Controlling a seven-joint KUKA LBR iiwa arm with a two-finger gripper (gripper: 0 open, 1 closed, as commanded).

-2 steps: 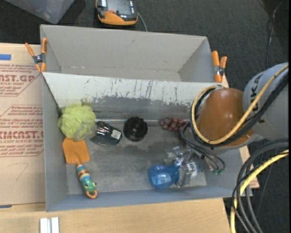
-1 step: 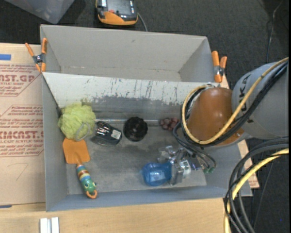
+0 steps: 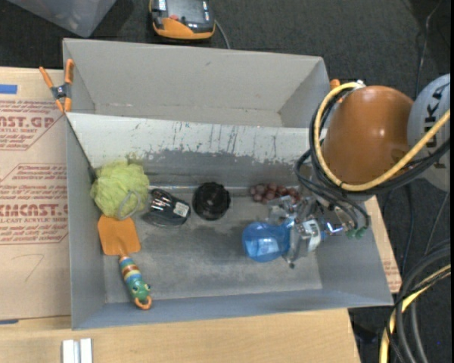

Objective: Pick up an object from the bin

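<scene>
Blue rounded object (image 3: 259, 243) lies just beside the end effector (image 3: 296, 237), whose opening is unclear.

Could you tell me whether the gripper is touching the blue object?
Cannot tell. In the camera view the gripper overlaps the blue object at its right edge, but its height above it is unclear.

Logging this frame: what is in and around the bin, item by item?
Bin: 1, grey, centre.
Fluffy ball: 1, yellow-green, bin's left.
Toy shovel: 1, orange, front left.
Black-and-silver object: 1, right of the ball.
Round object: 1, black, middle.
Cluster: 1, dark reddish, back right.
Blue object: 1, blue, right of middle.
Handheld device: 1, orange-black, outside, beyond far rim.
Gripper: 1, right, beside the blue object.
Wrist cover: 1, orange-brown, above gripper.
</scene>
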